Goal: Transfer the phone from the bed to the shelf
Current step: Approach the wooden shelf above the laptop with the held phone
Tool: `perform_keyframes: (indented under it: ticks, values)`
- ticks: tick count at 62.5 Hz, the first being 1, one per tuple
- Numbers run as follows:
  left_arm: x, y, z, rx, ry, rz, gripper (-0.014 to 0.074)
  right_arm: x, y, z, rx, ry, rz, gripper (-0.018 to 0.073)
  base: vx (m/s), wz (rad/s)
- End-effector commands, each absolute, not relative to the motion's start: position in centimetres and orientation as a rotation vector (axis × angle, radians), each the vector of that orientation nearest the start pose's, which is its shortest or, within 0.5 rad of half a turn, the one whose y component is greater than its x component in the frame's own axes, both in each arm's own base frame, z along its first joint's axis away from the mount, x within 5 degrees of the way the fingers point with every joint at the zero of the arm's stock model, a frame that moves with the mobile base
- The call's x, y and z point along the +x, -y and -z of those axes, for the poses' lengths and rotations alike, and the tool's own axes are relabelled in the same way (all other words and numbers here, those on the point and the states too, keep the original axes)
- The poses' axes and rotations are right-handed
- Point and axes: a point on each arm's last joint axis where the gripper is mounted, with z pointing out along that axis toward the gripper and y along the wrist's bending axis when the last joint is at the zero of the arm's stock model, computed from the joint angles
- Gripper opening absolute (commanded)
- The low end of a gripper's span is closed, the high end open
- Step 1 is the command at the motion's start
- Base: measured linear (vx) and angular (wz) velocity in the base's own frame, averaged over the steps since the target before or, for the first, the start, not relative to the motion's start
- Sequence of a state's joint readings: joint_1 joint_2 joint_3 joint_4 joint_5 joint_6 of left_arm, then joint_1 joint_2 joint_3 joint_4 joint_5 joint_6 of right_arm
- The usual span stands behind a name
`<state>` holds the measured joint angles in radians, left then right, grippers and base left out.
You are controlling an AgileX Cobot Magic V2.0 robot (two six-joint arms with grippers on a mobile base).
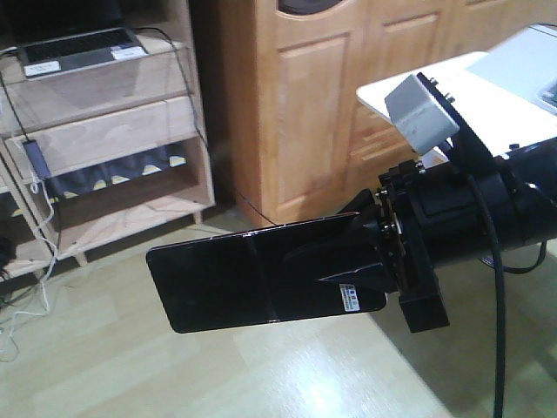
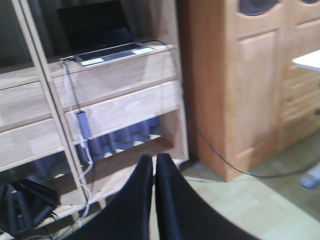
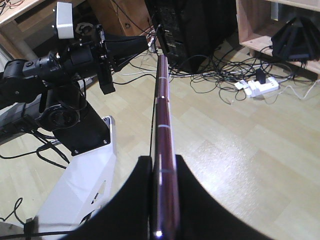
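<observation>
My right gripper (image 3: 159, 162) is clamped on one end of the phone (image 1: 252, 279), which hangs mid-frame over the floor. I judge this the carry step. The left gripper (image 2: 154, 167) is pinched together, empty. Next I must reach the shelf (image 1: 113, 131), upper left, and find a free board, since a laptop (image 1: 78, 48) takes the top. The bed is out of view and the shelf's left side is cut off.

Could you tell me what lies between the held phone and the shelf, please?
In the front view, only bare pale floor separates the phone, clamped in the right gripper, from the shelf.
</observation>
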<state>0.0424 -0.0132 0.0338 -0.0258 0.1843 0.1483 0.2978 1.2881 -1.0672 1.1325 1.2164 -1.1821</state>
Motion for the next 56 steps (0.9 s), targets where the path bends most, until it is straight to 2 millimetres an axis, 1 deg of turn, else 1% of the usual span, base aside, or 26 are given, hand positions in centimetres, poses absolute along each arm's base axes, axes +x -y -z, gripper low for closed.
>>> perform_keyframes:
  ticks: [1, 56]
  values:
    - [5.49, -0.18, -20.03, 0.058, -1.581, -0.112, 0.0001, 19.12, -14.44, -37.42, -1.247, -1.766, -1.244, -0.0002, 0.44, 0.28]
    - [5.49, -0.18, -20.03, 0.058, -1.581, -0.112, 0.0001, 19.12, -14.44, -37.42, -1.247, -1.766, -1.244, -0.0002, 0.44, 0.27]
